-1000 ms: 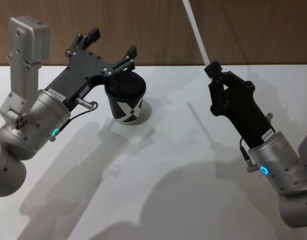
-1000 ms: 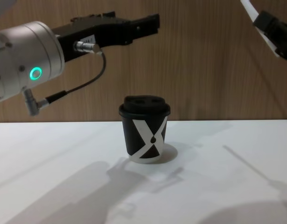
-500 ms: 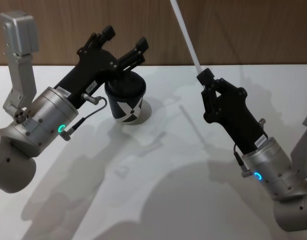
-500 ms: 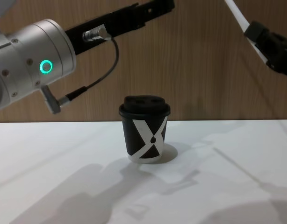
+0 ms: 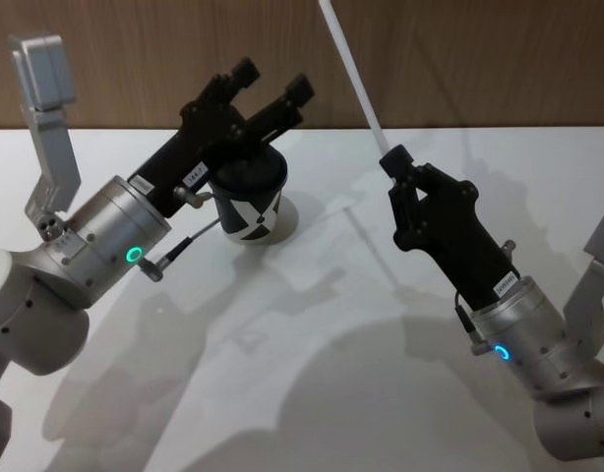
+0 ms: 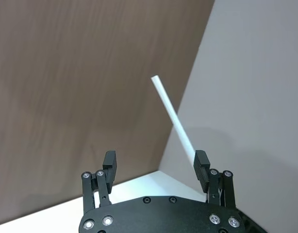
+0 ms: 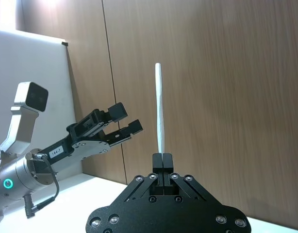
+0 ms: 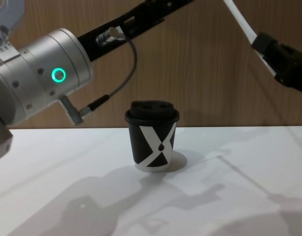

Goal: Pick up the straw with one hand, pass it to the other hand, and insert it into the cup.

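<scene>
My right gripper [image 5: 392, 157] is shut on the lower end of the straw [image 5: 351, 69], a long white tube that slants up and away above the table. The right wrist view shows the straw [image 7: 160, 107] rising straight from the shut right gripper [image 7: 162, 158]. My left gripper [image 5: 272, 81] is open, raised above the cup [image 5: 248, 197] and pointing at the straw, a short way left of it. From the left wrist, the straw [image 6: 171, 114] lies beyond the open left gripper [image 6: 155, 165], near one fingertip. The black cup [image 8: 152, 135] with a white X and domed lid stands upright on the table.
The white table [image 5: 312, 334] carries only the cup and the arms' shadows. A wooden wall [image 8: 205, 73] closes the back. The left arm's silver wrist with its green ring [image 8: 57, 74] and black cable hangs to the left of the cup.
My left gripper has lifted and swung right, toward the straw. The right gripper has carried the straw leftward, toward the middle. The cup has not moved.
</scene>
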